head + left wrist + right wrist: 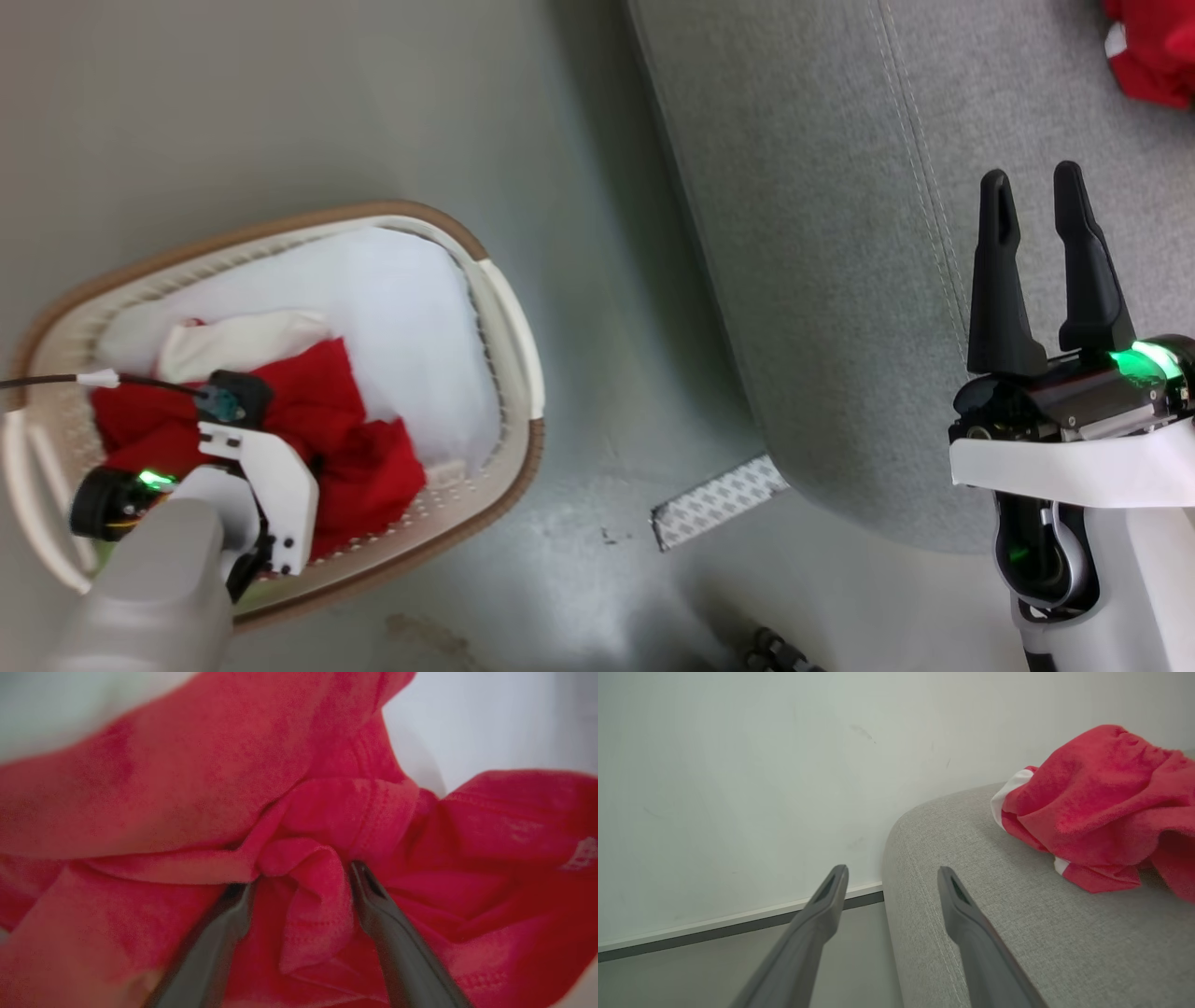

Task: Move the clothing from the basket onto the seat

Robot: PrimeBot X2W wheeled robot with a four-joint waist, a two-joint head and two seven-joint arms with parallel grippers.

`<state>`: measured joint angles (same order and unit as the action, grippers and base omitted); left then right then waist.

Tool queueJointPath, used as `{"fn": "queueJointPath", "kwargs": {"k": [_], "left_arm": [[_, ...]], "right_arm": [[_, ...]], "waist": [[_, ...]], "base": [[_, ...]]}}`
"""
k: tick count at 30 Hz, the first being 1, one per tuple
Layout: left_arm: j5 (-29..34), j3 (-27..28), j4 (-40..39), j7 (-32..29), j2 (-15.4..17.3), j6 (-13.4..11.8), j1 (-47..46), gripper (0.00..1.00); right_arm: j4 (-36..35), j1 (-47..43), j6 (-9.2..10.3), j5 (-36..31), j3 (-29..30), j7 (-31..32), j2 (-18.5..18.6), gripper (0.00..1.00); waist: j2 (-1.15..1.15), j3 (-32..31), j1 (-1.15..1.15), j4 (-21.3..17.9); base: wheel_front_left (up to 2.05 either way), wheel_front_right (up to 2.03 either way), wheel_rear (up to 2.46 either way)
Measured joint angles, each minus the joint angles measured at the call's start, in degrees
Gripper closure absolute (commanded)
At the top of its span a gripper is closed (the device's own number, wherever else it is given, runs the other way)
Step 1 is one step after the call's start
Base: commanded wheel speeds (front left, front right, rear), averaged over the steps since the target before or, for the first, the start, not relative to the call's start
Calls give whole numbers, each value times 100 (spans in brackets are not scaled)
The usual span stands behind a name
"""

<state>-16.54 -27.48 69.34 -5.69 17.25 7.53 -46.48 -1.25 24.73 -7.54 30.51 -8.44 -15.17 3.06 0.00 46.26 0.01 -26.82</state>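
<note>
Robot's left hand [299, 879] reaches into an oval cream-white perforated plastic basket [509, 308]; its right hand [1033, 177] is over a large grey woven-fabric sofa [840, 280].
At left, the brown-rimmed basket stands on the grey floor [597, 187] and holds a crumpled bright red fabric garment [345, 439] on a pale liner [401, 308]. The left hand's fingers are spread, with a fold of that cloth bunched between them. At right, the right hand hovers above the sofa, fingers apart and empty. A second red garment with white bands [1101, 807] lies on the sofa.
</note>
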Motion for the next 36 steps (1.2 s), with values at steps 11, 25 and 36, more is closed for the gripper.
{"fn": "queueJointPath", "kwargs": {"k": [11, 25, 36], "left_arm": [[-272, -432, 57, 90, 145, -3, -75, 100], [-1004, -947, -216, 1093, -732, -1, 491, 100], [-1815, -1524, -786, 1876, -1046, -1, 1148, 100]], "right_arm": [[71, 93, 0, 152, -2, 0, -3, 0], [377, -188, 0, -437, 257, 0, 65, 0], [710, -981, 0, -383, 172, 0, 495, 0]], "waist": [[0, 188, 0, -151], [0, -1151, -1, 359], [0, -2856, -2, 995]], "base": [[0, 0, 0], [0, 0, 0], [0, 0, 0]]}}
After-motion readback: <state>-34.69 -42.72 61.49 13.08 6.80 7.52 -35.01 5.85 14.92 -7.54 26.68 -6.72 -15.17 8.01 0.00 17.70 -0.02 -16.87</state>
